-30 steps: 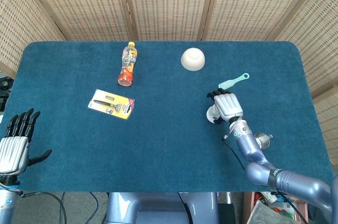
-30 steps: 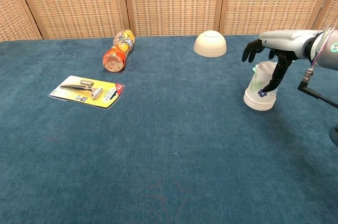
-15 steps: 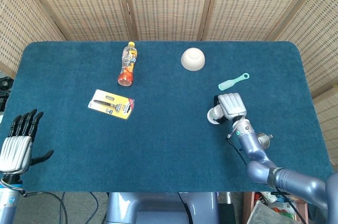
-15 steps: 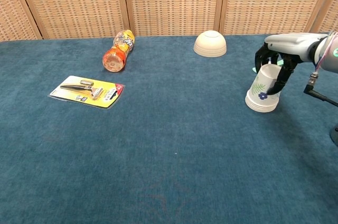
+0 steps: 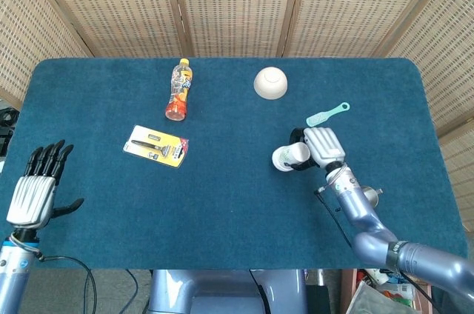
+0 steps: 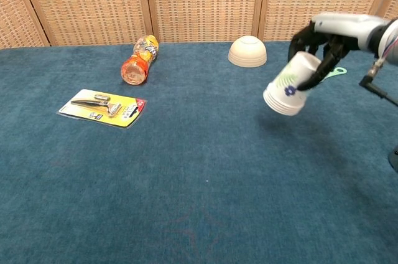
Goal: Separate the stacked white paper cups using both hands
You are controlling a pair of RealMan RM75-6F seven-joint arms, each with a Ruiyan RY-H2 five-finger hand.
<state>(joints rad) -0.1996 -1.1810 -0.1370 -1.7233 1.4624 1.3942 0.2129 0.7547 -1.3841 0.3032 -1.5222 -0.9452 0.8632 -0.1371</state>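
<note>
- The stacked white paper cups [image 6: 288,90] are nested tight, so you mostly see one white body with a green leafy print and a small dark blue mark on the side, plus a few rolled rims bunched up at the wide end.
- They're off the desk [image 6: 186,170] right now, hanging in the air over its right half, in front of the upturned cream bowl [image 6: 247,51] and well apart from it.
- The stack is tilted: the long axis runs diagonally in the chest view, with the rim end low and toward the left, and the narrow base end up and to the right, tucked into the hand.
- In the head view the wide end of the stack [image 5: 285,157] shows as a white round shape pointing left, away from the wrist.
- The right robot hand [image 6: 324,37] is grasping the stack near its base end, dark fingers wrapped around the upper side of the cups.
- The left robot hand [image 5: 35,192] is way off at the near left edge of the desk, holding nothing, fingers straight and spread, thumb sticking out to the side.
- Other stuff on the blue desk: an orange drink bottle [image 6: 139,59] lying on its side at the back left, a yellow razor pack [image 6: 102,108] lying flat nearer the front left, and a teal brush [image 5: 326,114] just behind the right robot hand.
</note>
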